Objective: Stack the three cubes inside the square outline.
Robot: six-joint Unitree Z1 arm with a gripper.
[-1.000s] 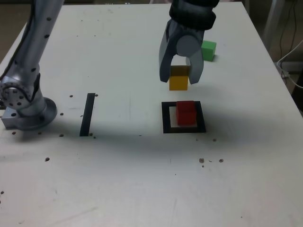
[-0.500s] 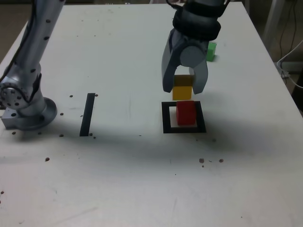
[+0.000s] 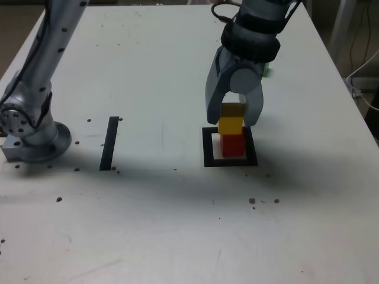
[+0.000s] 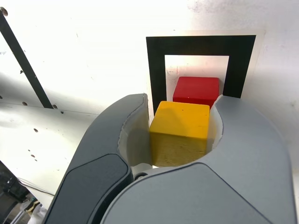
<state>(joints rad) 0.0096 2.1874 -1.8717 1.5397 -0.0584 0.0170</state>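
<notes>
My gripper [image 3: 232, 118] is shut on the yellow cube [image 3: 231, 125], one jaw on each side of it. The yellow cube hangs right over the red cube [image 3: 233, 144], which sits inside the square outline [image 3: 207, 148]; I cannot tell whether the two cubes touch. In the wrist view the yellow cube [image 4: 180, 133] sits between the grey jaws of the gripper [image 4: 181, 112], with the red cube [image 4: 197, 89] and the square outline [image 4: 156, 70] beyond it. Only a sliver of the green cube [image 3: 266, 71] shows behind the gripper, farther back on the table.
A straight black strip [image 3: 109, 143] lies on the white table toward the exterior view's left, also in the wrist view [image 4: 23, 65]. The arm's base [image 3: 32, 139] stands at the far left. Small dark specks dot the table.
The gripper has carried the yellow cube toward the camera and down, from behind the outline to right over the red cube. It now hides most of the green cube.
</notes>
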